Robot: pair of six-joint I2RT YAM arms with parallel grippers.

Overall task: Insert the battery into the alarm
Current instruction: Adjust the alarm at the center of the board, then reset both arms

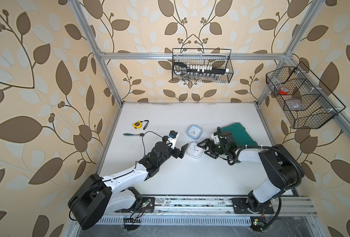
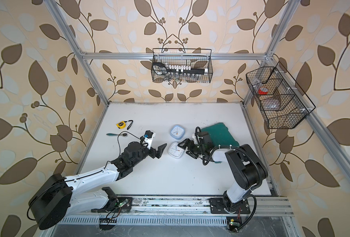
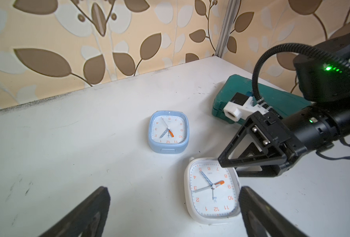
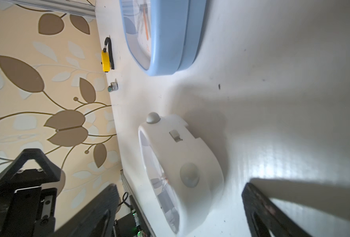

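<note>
Near the middle of the surface (image 1: 170,174), the right gripper (image 4: 180,184) stands spread and empty just beside the white clock (image 1: 195,151), the left gripper (image 3: 174,189) equally spread and empty at its opposite side. Lying face up, this clock looks light, stiff and smooth; its side walls seem the safest hold, sparing the clear face. Its back, where a battery would go, is hidden, and no battery shows anywhere. A blue clock (image 1: 195,132) lies nearer the far edge; which is meant is unclear.
</note>
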